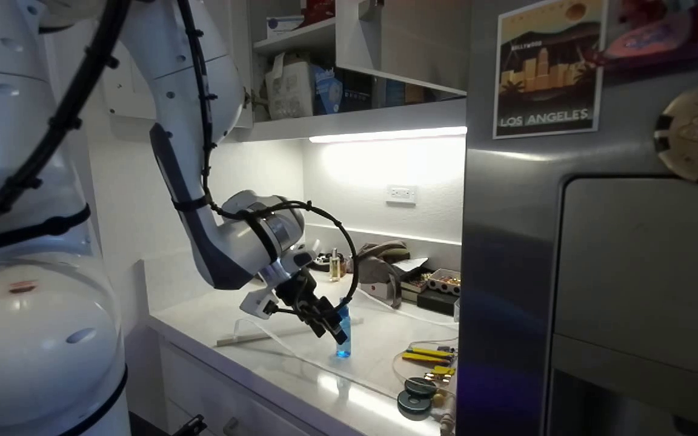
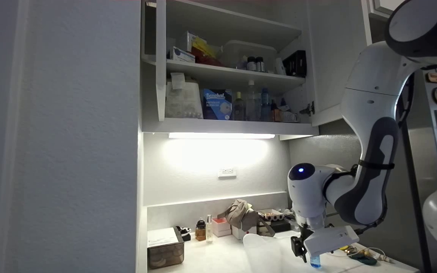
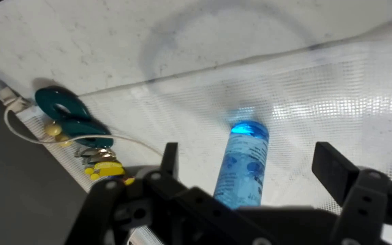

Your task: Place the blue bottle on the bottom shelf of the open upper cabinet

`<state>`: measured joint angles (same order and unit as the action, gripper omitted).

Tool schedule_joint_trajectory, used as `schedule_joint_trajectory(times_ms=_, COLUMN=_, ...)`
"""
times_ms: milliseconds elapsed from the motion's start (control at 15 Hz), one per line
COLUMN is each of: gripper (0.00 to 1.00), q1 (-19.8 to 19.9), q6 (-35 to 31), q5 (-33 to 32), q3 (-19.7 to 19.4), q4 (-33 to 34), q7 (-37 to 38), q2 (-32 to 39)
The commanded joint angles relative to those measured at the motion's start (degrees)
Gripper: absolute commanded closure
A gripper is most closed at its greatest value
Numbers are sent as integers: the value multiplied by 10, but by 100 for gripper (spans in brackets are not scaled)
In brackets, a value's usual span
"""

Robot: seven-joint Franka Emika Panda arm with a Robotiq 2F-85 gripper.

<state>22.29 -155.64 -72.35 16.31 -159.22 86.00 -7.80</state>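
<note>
The blue bottle (image 3: 243, 163) stands on mesh (image 3: 318, 109) over the worktop (image 3: 80, 37), the jaws wide apart either side of it, gripping nothing. It should be light, slick, slightly squeezable: pinch gently around its middle. With its top part-hidden, fullness is hard to judge.

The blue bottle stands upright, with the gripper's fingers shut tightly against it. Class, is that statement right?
Not quite: the gripper is open, not shut. The wrist view shows a gap on each side between its fingers and the blue bottle. The bottle does stand upright.
</note>
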Motion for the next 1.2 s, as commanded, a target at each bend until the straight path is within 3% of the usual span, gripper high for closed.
schedule_joint_trajectory(times_ms=0, gripper=0, q1=5, q6=3, q5=-57, q3=-14, q4=1, q7=47, q2=-11)
schedule_joint_trajectory(times_ms=533, gripper=0, q1=7, q6=8, q5=-223, q3=-22, q4=0, q7=206, q2=-15)
schedule_joint_trajectory(times_ms=1133, gripper=0, q1=4, q6=40, q5=-333, q3=-8, q4=1, q7=346, q2=-6)
